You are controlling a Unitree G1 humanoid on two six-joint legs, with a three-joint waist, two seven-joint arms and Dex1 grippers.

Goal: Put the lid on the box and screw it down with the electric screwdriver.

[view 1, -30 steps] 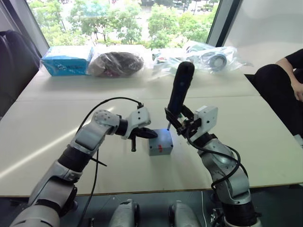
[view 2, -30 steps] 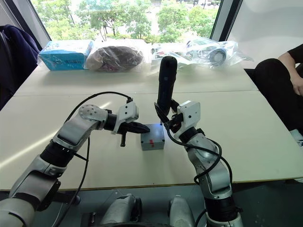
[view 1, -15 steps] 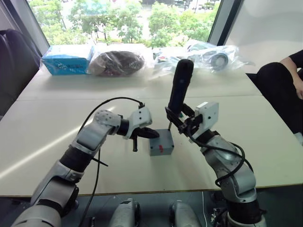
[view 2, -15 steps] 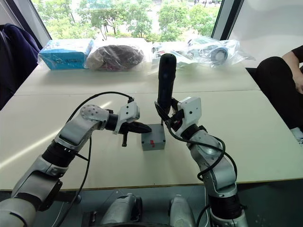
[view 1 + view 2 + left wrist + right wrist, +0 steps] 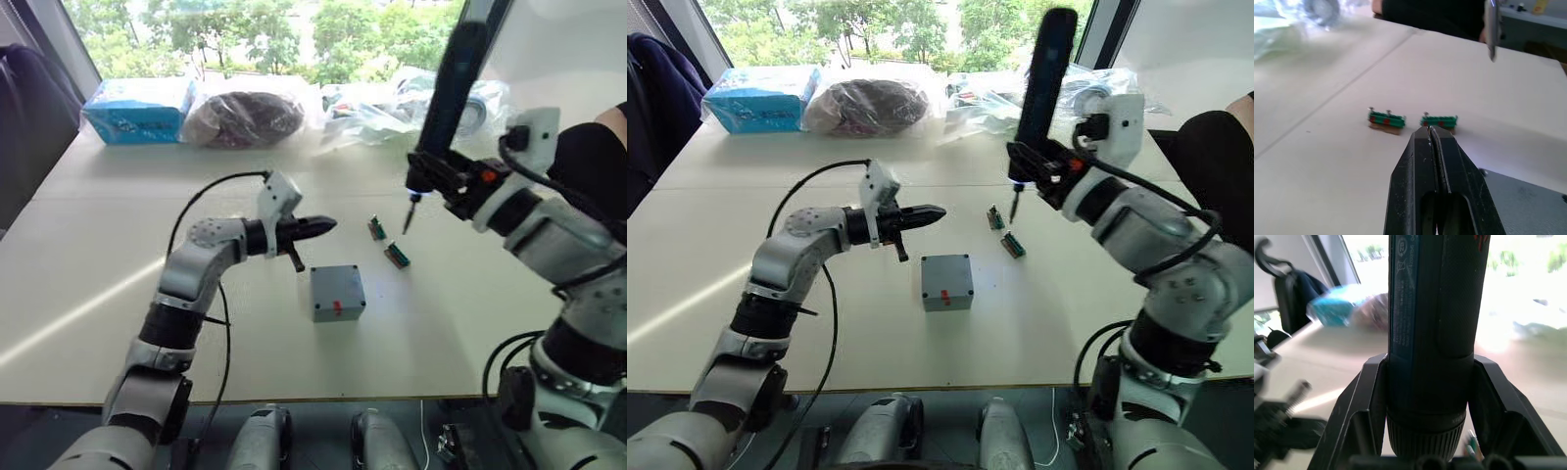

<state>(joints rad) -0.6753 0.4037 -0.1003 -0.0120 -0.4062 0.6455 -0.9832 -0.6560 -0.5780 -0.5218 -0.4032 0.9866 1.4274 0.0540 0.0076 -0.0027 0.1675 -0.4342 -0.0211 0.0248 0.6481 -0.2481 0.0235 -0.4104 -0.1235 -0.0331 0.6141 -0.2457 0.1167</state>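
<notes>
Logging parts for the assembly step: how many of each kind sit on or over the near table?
Grey box with its lid on: 1
Small green parts: 2
Electric screwdriver, held in the right gripper: 1
Total: 4

The box (image 5: 337, 292) and its lid (image 5: 336, 283) look like matt grey plastic. The screwdriver (image 5: 1042, 86) has a black body, finely textured where the right hand (image 5: 1422, 396) clamps it, with a thin shiny metal bit. The desk (image 5: 88, 264) is smooth, pale and matt. The left hand (image 5: 1431, 142) has smooth black fingers. Glossy clear plastic bags (image 5: 431, 98) lie crinkled at the back.
</notes>
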